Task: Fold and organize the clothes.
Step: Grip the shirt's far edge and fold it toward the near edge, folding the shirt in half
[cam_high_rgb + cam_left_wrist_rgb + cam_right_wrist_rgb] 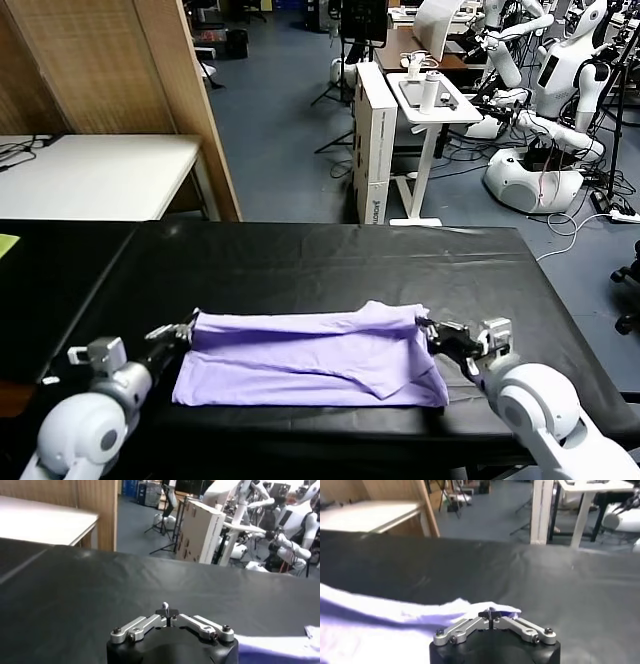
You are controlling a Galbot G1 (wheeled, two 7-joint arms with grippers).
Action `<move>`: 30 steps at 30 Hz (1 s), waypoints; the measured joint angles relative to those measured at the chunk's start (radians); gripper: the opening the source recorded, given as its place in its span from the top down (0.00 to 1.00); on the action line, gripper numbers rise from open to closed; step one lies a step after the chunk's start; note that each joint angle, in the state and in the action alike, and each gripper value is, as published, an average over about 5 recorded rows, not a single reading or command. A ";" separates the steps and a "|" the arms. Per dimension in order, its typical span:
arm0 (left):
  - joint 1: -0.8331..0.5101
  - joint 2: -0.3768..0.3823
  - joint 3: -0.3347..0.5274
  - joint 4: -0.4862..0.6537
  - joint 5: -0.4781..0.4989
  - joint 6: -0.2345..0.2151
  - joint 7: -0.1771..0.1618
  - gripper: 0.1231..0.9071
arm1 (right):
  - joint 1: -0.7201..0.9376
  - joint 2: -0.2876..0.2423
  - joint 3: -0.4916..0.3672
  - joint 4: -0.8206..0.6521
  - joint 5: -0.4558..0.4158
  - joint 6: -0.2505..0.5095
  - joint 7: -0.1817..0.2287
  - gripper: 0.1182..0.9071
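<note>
Black table [300, 260]: lavender T-shirt [310, 355] folded; left hand [178, 332], right hand [432, 332] each pinching an end.

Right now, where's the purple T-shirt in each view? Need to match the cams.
Head view: T-shirt lies folded across the near middle of the black table, between the two grippers.
Left wrist view: only a lavender edge, beside the left gripper.
Right wrist view: fabric reaching the right gripper.
Shared landmark: the black table.

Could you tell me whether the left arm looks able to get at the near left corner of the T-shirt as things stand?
Probably yes: the left gripper, shut, is at the T-shirt's far left corner, and only the shirt's left edge lies between it and the near corner.
</note>
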 joint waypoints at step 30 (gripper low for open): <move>0.253 -0.020 -0.107 -0.097 0.018 -0.024 0.006 0.39 | -0.118 -0.015 0.040 0.043 -0.001 -0.002 0.011 0.29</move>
